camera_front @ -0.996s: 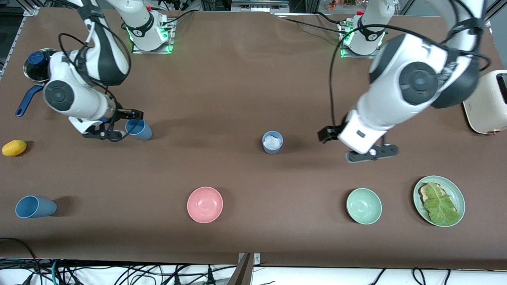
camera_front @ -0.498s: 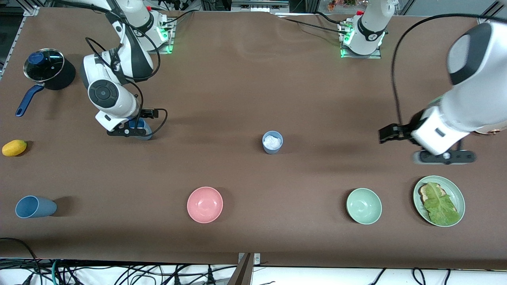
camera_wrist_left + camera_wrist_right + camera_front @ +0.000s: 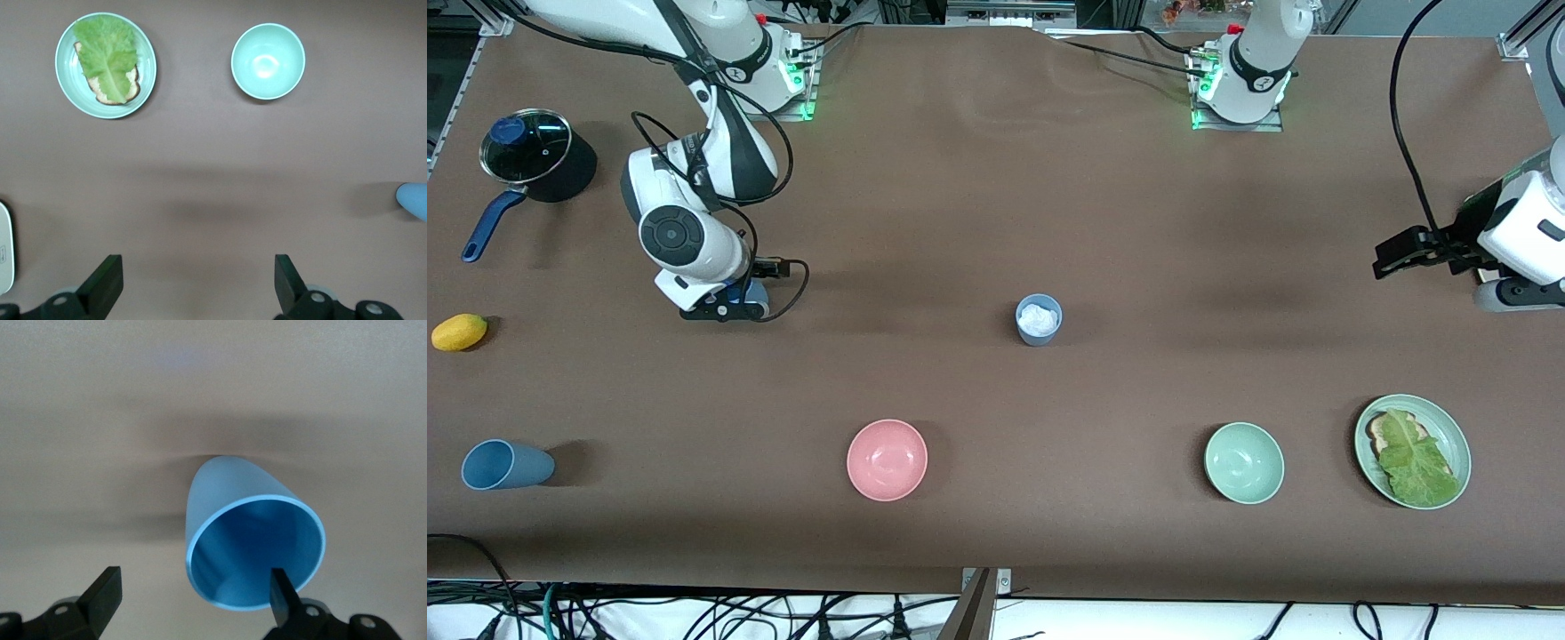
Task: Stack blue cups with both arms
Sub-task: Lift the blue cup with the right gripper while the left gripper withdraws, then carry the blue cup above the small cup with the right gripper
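Now cup between right claw fingers

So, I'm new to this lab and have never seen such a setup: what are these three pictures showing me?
Two white robot arms stand at a brown table, each ending in a two-finger gripper. The wide picture comes from a high camera facing them; the other two come from cameras on the arms' wrists, looking down past the fingers.

The right gripper is low at an upright blue cup, one finger inside its rim, fingers open, nothing gripped yet. The left gripper hangs open and empty at its own end of the table, by a cream toaster.

Also on the table: a cup holding something white in the middle, a third blue cup, a pink bowl, a pale green bowl, a plate with bread and lettuce, a lidded saucepan and a yellow fruit.
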### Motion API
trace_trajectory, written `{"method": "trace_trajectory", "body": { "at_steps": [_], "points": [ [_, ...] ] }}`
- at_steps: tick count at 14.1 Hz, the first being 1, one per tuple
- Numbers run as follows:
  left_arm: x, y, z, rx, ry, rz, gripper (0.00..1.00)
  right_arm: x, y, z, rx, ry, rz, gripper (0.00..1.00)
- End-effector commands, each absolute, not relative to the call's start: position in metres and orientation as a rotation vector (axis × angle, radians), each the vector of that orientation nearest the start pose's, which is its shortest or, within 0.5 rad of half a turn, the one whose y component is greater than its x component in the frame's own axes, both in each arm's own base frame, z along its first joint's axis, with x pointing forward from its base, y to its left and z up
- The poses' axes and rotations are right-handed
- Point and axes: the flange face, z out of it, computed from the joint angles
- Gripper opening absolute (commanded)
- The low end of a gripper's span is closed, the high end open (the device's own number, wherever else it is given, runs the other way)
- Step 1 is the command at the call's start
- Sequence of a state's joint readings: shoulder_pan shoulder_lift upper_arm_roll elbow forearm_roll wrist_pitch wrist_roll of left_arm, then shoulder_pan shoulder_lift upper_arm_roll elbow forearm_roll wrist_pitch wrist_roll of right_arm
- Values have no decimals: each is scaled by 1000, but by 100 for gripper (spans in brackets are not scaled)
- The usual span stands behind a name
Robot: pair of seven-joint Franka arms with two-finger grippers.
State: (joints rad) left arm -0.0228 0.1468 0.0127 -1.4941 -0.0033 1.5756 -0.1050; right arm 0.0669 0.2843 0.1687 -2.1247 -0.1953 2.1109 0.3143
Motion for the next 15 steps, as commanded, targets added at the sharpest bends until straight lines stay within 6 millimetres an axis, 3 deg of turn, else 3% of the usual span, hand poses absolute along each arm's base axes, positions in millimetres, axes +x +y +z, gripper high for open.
{"method": "trace_trajectory", "body": {
  "at_steps": [1, 5, 9, 12, 13, 15],
  "points": [
    [588, -6, 578, -3140, -128, 89, 100, 534, 117, 259, -3304, -60, 402, 42],
    [590, 2, 580, -3137, -150, 99, 100, 542, 117, 249, -3297, -54, 426, 0],
    [591, 0, 581, -3139, -145, 99, 100, 550, 122, 254, -3297, -74, 401, 0],
    [591, -1, 581, -3140, -147, 102, 100, 558, 133, 278, -3313, -74, 471, 0],
    [590, -1, 580, -3141, -147, 111, 100, 560, 145, 289, -3314, -90, 467, 0],
    [590, -1, 580, -3142, -150, 114, 100, 569, 193, 333, -3310, -187, 435, 0]
  ]
}}
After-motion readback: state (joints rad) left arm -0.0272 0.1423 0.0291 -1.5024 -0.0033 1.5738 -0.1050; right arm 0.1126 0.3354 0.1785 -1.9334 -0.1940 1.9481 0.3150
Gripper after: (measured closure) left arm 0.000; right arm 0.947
